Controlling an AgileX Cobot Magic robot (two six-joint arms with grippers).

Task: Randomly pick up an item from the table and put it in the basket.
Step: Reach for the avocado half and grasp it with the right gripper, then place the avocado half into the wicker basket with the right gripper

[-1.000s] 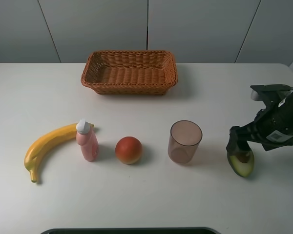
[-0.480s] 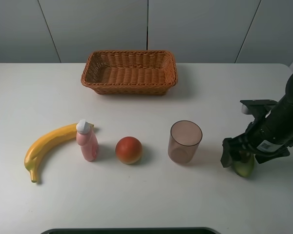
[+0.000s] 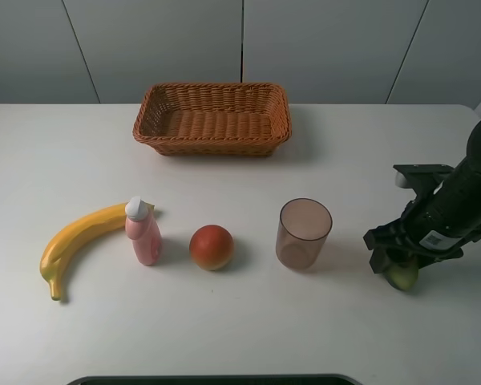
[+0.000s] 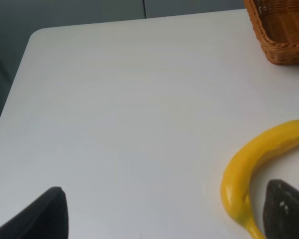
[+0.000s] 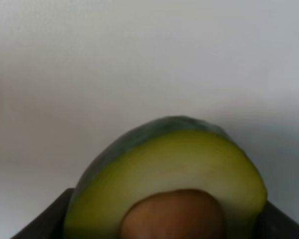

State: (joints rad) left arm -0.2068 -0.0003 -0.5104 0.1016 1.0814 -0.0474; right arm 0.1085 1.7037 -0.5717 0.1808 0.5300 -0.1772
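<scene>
The white bench [image 3: 64, 144] carries everything, and nothing on its left and middle has shifted since a second ago. The wicker basket [image 3: 212, 145] stands at the far side, with nothing to be seen inside it. The right arm, over the bench's right end, has come lower than it was a second ago. The banana [image 3: 80, 237] lies at the near left. Just beside its far tip a pink bottle [image 3: 144, 237] stands upright. A red-orange round fruit [image 3: 211, 247] sits to the right of the bottle. A translucent brownish cup [image 3: 304, 233] stands further right, apart from both. The avocado half [image 3: 402, 277] lies on the bench at the near right, well apart from the basket. A second ago its flesh and pit showed plainly below the right pincer [image 3: 397, 263]; now only a small green end pokes out from under it. In the right wrist view the avocado half [image 5: 169, 174] sits cut face up between the dark fingers [image 5: 42, 226]. These stand against both its sides, though I cannot tell whether they are pressing it. The left pincer [image 4: 162, 214] is spread wide over bare bench, with nothing between its tips and the banana [image 4: 259, 164] near one of them.
</scene>
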